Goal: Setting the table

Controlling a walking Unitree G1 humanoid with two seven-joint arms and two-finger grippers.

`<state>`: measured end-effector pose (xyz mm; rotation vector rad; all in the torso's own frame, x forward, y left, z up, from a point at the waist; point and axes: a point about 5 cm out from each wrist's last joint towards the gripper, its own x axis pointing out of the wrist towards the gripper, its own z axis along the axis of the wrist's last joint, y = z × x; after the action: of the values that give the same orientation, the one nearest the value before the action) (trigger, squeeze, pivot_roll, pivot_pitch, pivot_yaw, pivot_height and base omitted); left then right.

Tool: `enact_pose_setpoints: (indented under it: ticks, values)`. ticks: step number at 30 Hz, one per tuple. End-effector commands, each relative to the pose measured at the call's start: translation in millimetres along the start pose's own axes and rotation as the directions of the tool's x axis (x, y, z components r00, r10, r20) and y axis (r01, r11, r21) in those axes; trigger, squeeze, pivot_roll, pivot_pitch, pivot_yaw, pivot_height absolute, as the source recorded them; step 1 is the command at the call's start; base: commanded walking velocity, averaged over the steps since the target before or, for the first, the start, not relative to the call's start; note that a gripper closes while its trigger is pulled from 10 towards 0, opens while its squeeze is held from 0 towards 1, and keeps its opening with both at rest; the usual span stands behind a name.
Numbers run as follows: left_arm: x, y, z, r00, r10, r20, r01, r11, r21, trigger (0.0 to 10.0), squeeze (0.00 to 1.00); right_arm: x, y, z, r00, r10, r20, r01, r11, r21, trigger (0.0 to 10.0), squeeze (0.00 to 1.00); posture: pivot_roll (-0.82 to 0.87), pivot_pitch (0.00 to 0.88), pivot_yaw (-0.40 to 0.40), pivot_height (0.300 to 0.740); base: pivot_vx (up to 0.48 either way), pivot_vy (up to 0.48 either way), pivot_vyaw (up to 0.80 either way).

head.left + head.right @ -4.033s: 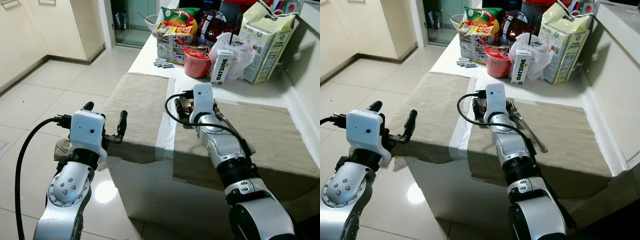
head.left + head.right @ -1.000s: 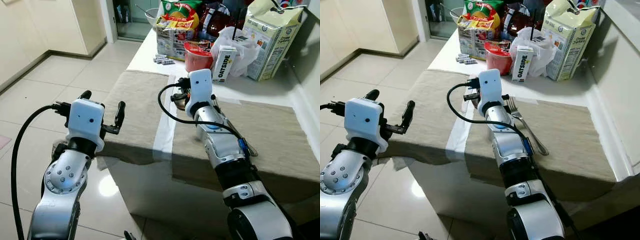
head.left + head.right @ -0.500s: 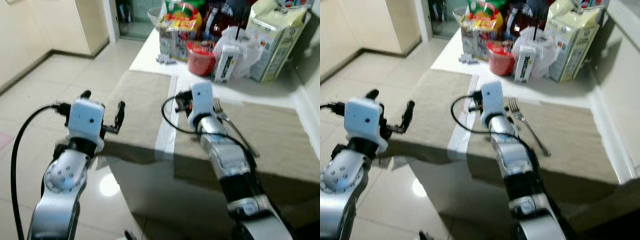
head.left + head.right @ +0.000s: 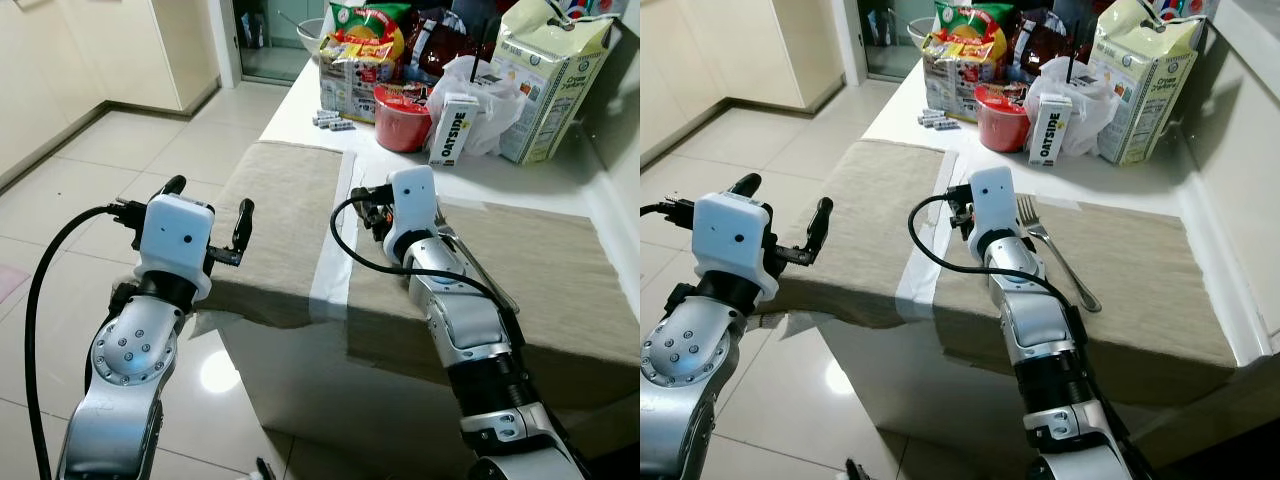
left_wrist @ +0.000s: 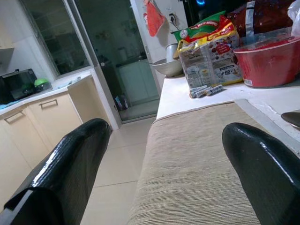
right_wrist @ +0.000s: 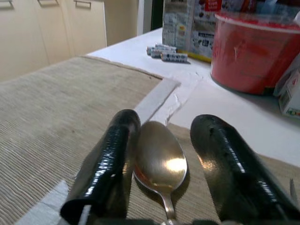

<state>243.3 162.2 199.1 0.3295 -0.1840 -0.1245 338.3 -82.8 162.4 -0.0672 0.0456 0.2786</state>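
The right arm reaches forward over the white bench [image 4: 902, 105], its forearm low across the right beige woven placemat [image 4: 1140, 270]. The right pincer [image 6: 161, 166] is down at that mat's far-left part, its two black fingers [image 6: 110, 154] parted narrowly with a gap left only on the right side of the bowl of a silver metal spoon [image 6: 161, 161]. The spoon lies flat on the mat between the fingers, bowl pointing away from the wrist; whether either finger touches it I cannot tell. Just right of the arm, a silver fork [image 4: 1055, 250] lies on the same mat, tines toward the far side.

The left arm is bent and raised at the bench's near-left edge, off the surface. The left pincer [image 4: 208, 215] is spread wide and holds nothing, pointing along the left beige woven placemat [image 4: 285, 200].

Beyond the mats stand a red plastic bowl [image 4: 1002, 120], a small white Oatside carton [image 4: 1047, 128], a tall pale-green carton [image 4: 1135, 85], colourful snack packets [image 4: 960, 55] and a few loose batteries [image 4: 937, 121].
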Motion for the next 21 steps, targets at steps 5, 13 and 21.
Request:
enact_pose_setpoints:
  ticks: [5, 13, 21]
  values:
    - [0.6, 0.5, 1, 1.0, -0.011, 0.008, 0.01, 1.0, 0.023, 10.0, 0.0, -1.0, 2.9, 2, 1.0, 0.019, -0.012, -0.018, 1.0, 0.024, 10.0, 1.0, 0.06, 0.0, 0.013, 0.74, 0.0, 0.0, 0.0]
    - [-0.3, -0.7, 2, 1.0, -0.011, 0.008, 0.011, 1.0, 0.019, 10.0, 0.0, 2.5, -3.3, 6, 0.997, -0.015, -0.074, 0.019, 0.998, 0.052, 10.0, 0.67, 0.06, 0.0, 0.014, 0.74, 0.0, 0.0, 0.0]
    - [-1.2, -2.1, 2, 1.0, -0.017, 0.005, 0.017, 1.0, 0.019, 10.0, 0.0, -3.4, -10.2, -33, 0.959, -0.052, -0.277, 0.08, 0.993, 0.089, 10.0, 0.0, 0.05, 0.0, 0.015, 0.74, 0.0, 0.0, 0.0]
